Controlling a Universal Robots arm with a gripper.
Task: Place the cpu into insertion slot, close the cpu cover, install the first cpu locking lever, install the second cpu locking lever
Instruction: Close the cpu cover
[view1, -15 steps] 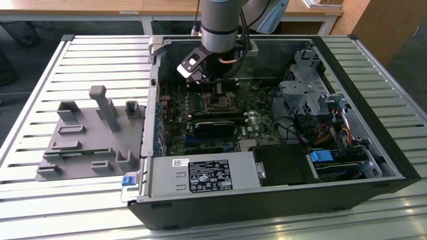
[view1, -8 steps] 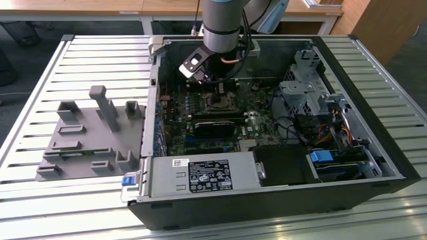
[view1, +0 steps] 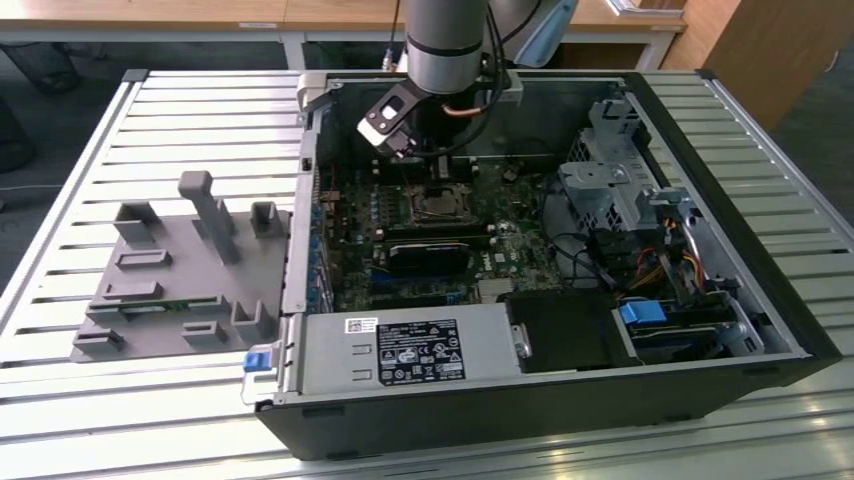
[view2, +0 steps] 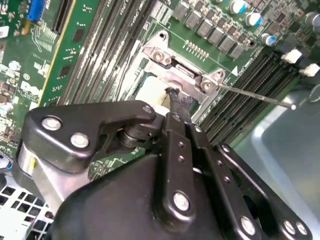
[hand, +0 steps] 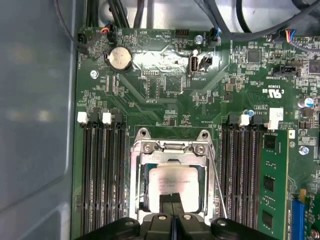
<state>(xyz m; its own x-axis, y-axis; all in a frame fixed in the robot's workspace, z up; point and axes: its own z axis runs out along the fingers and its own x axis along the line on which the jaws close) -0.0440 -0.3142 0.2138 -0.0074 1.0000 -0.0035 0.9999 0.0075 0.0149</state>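
Hand (hand: 173, 196) clenched, tips over cpu (hand: 172, 179); cpu flat, edges parallel to cpu cover (hand: 172, 156).

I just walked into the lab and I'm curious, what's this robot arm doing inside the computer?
The arm is reaching into an open computer case and working at the processor socket. The cpu sits in the insertion slot, and the cpu cover looks lowered around it. The shut gripper has its tips at the chip's edge by the cover. A thin locking lever beside the socket looks unlatched.
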